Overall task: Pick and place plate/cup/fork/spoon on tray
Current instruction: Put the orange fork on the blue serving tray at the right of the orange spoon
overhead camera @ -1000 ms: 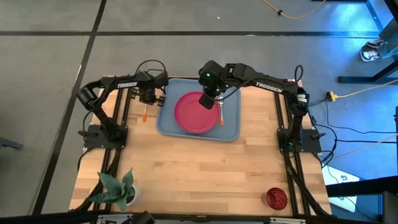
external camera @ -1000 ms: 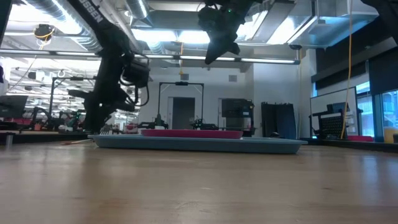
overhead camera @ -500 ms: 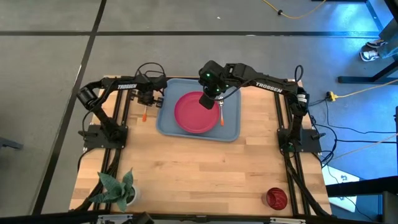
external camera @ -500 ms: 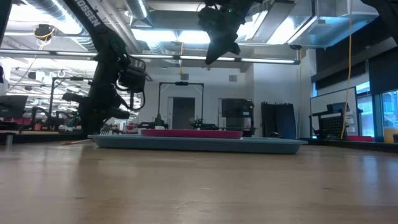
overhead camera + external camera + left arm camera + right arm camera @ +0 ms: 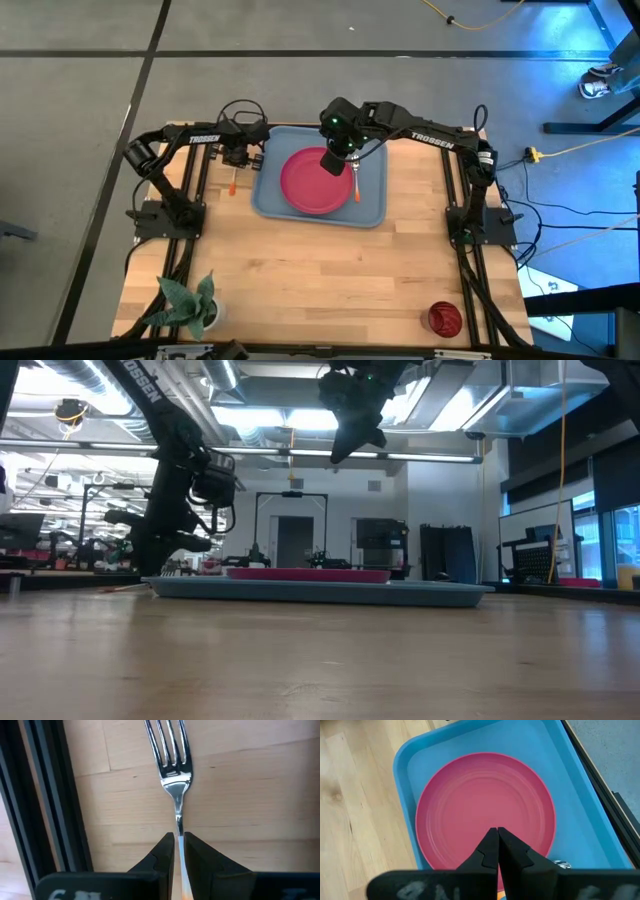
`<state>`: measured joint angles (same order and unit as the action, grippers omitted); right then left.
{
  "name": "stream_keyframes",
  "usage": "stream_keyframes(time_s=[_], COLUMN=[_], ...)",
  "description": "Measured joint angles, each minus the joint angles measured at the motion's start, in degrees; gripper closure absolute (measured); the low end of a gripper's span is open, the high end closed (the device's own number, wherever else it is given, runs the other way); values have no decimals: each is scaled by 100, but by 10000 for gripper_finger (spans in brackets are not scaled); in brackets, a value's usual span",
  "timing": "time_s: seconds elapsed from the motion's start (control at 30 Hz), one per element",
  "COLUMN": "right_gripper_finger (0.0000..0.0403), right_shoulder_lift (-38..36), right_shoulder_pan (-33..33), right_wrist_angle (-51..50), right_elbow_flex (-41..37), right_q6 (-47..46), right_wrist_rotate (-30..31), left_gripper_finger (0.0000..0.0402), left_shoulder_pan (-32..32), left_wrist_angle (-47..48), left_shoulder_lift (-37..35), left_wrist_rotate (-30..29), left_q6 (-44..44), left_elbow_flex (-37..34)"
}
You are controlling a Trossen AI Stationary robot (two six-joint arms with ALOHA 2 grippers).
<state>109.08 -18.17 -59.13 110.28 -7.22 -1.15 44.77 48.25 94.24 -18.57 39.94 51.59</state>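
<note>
Left pincer (image 5: 179,851): nearly shut just above the orange-handled silver fork (image 5: 172,767), now lower at upper left, pickup underway.
Right pincer (image 5: 497,845): together, unchanged above the round pinkish-red plastic plate (image 5: 485,805).

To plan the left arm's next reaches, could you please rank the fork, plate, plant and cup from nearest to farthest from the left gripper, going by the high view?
1. The fork, under the left gripper beside the tray's left edge.
2. The plate, on the tray to the right.
3. The plant, at the near left corner.
4. The cup, at the near right corner.
</note>
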Motion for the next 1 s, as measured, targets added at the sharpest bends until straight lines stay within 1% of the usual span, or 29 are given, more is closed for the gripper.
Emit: stream_keyframes(time_s=[0.43, 0.77, 1.0], right_gripper_finger=[398, 398, 398], right_shoulder_lift=[0, 0, 0], right_shoulder_pan=[-1, -2, 0], right_wrist_angle=[0, -2, -4], right_elbow_flex=[0, 0, 0], right_q6=[0, 2, 9], right_wrist_rotate=[0, 0, 0], left_gripper_finger=[366, 366, 366], left_shoulder_pan=[0, 2, 17], left_wrist_angle=[-125, -341, -545], left_shoulder_lift=[0, -10, -21], left_wrist_rotate=[-22, -22, -14], left_q6=[46, 66, 68], left_elbow_flex=[-4, -457, -568])
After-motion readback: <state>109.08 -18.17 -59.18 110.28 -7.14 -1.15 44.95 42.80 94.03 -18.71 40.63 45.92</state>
